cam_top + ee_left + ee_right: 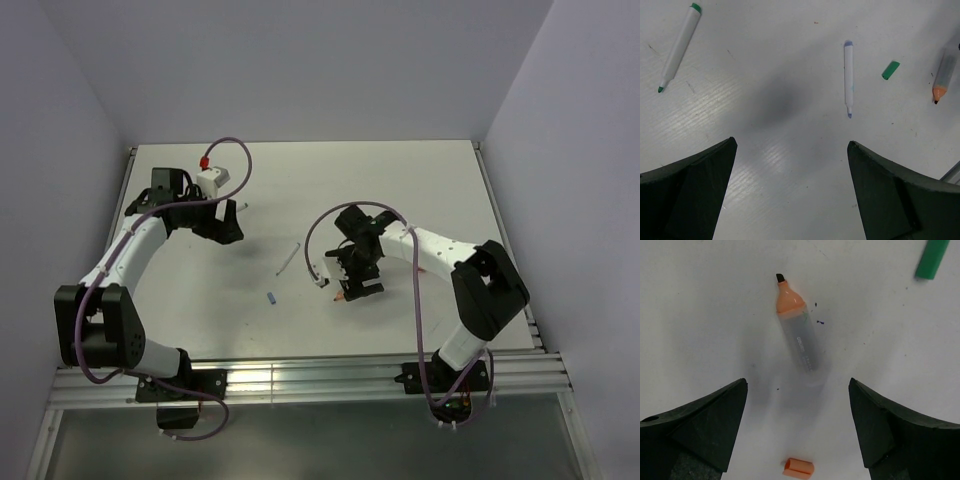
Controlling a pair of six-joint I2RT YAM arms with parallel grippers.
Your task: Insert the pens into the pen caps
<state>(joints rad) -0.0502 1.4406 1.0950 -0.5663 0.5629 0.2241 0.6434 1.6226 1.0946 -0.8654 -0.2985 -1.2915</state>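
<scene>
- The left gripper is wide apart.
- A thin white green-tipped pen lies on the table, then a blue-tipped pen and green cap.
- The right gripper is apart over a fat grey pen with an orange end.

green pen | blue pen | orange pen | uncapped, flat | green cap loose

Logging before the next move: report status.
Left gripper open, empty. Right gripper open, above uncapped orange marker, orange cap near. Blue pen, green pen, green cap loose. Nothing blocking.
</scene>
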